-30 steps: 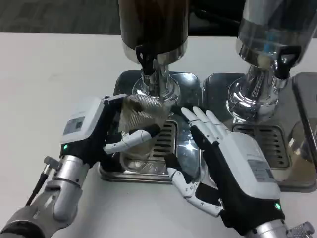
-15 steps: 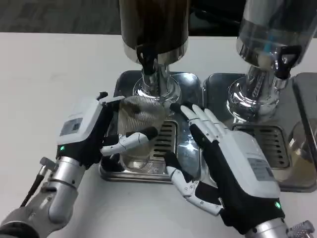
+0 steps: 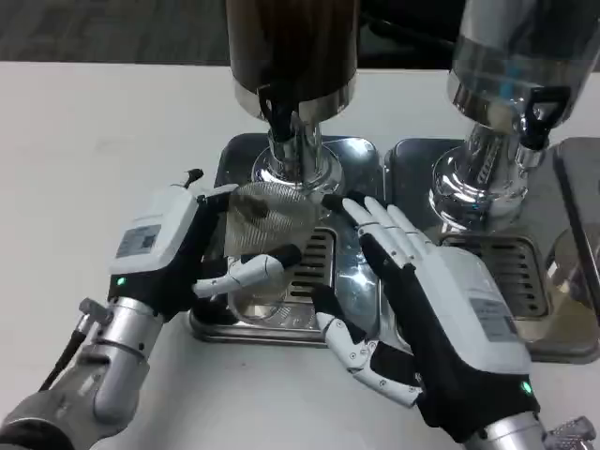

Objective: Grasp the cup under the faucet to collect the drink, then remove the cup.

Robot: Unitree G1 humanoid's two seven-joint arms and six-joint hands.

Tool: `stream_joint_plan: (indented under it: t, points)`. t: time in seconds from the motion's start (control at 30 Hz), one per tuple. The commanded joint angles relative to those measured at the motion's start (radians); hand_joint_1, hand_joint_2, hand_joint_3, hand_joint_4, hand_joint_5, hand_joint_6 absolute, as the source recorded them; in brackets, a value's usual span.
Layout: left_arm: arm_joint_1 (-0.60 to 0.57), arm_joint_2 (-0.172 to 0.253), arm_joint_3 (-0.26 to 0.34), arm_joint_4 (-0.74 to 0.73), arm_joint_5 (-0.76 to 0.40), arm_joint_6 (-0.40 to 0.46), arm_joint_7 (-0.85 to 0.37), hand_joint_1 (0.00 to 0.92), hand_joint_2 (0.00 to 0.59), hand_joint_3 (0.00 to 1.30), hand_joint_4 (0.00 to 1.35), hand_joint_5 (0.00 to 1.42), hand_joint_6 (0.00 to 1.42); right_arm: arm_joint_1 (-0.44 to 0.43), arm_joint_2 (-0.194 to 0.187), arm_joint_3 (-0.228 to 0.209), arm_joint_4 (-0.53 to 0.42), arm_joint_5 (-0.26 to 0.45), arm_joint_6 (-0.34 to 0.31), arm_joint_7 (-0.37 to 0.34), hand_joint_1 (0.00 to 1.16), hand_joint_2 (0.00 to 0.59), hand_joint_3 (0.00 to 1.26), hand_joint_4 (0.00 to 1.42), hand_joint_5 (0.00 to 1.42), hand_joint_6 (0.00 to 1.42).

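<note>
A clear ribbed cup (image 3: 265, 223) stands on the steel drip tray (image 3: 352, 281) below the black faucet (image 3: 278, 111) of the dark drink dispenser (image 3: 292, 47). My left hand (image 3: 178, 248) grips the cup from its left side, thumb wrapped across the front. My right hand (image 3: 441, 314) hovers flat over the tray just right of the cup, fingers spread and pointing toward the dispenser base, holding nothing. Whether there is liquid in the cup is unclear.
A second dispenser (image 3: 511, 66) with clear contents stands to the right on its own drip tray (image 3: 511, 272). The edge of a third tray (image 3: 581, 187) shows at far right. White table (image 3: 94, 141) lies open to the left.
My left hand with the cup has shifted slightly down. The right hand has barely moved.
</note>
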Motion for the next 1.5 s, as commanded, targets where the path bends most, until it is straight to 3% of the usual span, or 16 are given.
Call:
stream_joint_plan:
  t: [0.03, 0.27, 0.57, 0.77, 0.93, 1.2, 1.5]
  points:
    - [0.016, 0.014, -0.033, 0.001, 0.048, 0.048, 0.003, 0.075, 0.091, 0.57, 0.56, 0.38, 0.07, -0.008, 0.003, -0.009, 0.005, 0.015, -0.012, -0.012, 0.46, 0.477, 0.12, 0.07, 0.05, 0.11]
    - [-0.011, 0.019, -0.041, -0.01, 0.054, 0.113, -0.063, 0.001, 0.065, 0.35, 0.32, 0.23, 0.0, -0.01, 0.005, -0.011, 0.014, 0.035, -0.012, -0.01, 0.45, 0.476, 0.12, 0.07, 0.05, 0.11]
    - [-0.007, 0.023, -0.015, -0.042, 0.039, 0.105, -0.045, 0.0, 0.06, 0.33, 0.27, 0.21, 0.0, -0.003, 0.007, -0.008, 0.022, 0.037, -0.012, -0.017, 0.44, 0.475, 0.12, 0.07, 0.06, 0.11]
    - [0.014, 0.046, -0.001, -0.08, 0.036, 0.071, 0.014, 0.0, 0.049, 0.24, 0.21, 0.21, 0.0, -0.002, 0.009, -0.006, 0.024, 0.033, -0.012, -0.024, 0.44, 0.475, 0.12, 0.07, 0.06, 0.11]
    - [0.034, 0.071, 0.025, -0.111, 0.019, 0.049, 0.021, 0.0, 0.049, 0.24, 0.21, 0.21, 0.0, -0.005, 0.01, -0.007, 0.03, 0.038, -0.015, -0.028, 0.44, 0.475, 0.12, 0.07, 0.06, 0.11]
    - [0.107, 0.133, 0.103, -0.231, -0.005, -0.018, 0.027, 0.0, 0.048, 0.25, 0.2, 0.21, 0.0, -0.012, 0.012, -0.009, 0.039, 0.039, -0.024, -0.042, 0.44, 0.475, 0.12, 0.07, 0.06, 0.11]
    - [0.216, 0.197, 0.256, -0.431, -0.105, -0.108, -0.025, 0.0, 0.047, 0.26, 0.2, 0.21, 0.03, -0.022, 0.005, -0.013, 0.053, 0.049, -0.038, -0.05, 0.44, 0.475, 0.12, 0.07, 0.06, 0.11]
